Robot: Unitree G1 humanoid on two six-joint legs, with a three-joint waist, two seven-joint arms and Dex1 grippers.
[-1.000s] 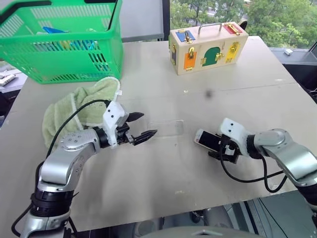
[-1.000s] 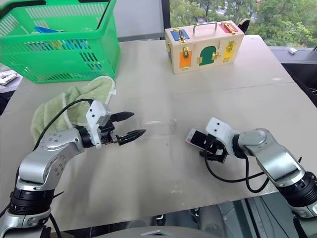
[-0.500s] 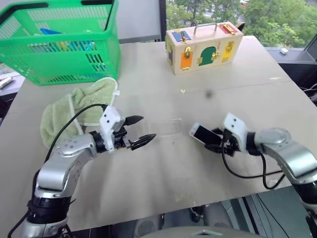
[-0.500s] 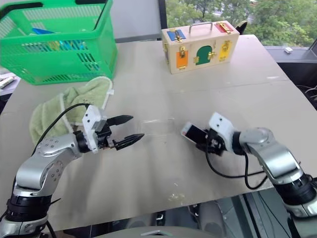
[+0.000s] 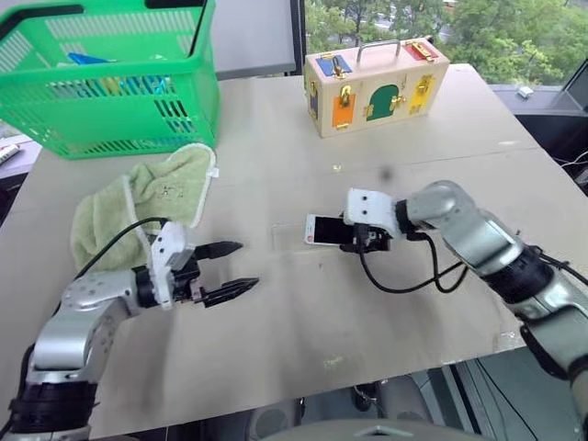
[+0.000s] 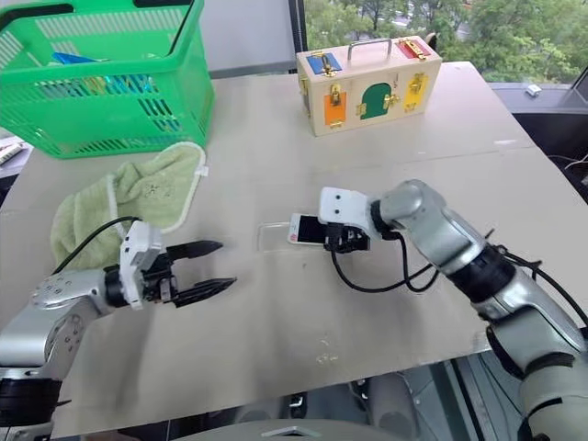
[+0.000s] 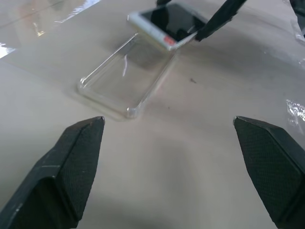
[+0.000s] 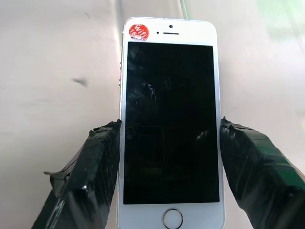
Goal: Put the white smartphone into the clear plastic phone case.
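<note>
Basket (image 5: 110,83) of green mesh stands at the surface's (image 5: 276,367) far left corner, well beyond the left hand (image 5: 225,271), with a green towel (image 5: 138,197) crumpled between them. The left hand hovers with both black fingers (image 7: 71,162) spread wide and nothing between them, bare surface ahead of it. Ahead of its fingertips, across a stretch of open surface, lies the clear plastic phone case (image 7: 126,78), flat, its glossy rim raised. The right hand (image 5: 354,234) grips the white smartphone (image 8: 169,119) by its two long edges, screen up, the free end poking out over the case's nearer end and tilted above it. Beyond the right hand sits a wooden latch box (image 5: 377,83), well apart near the far edge.
</note>
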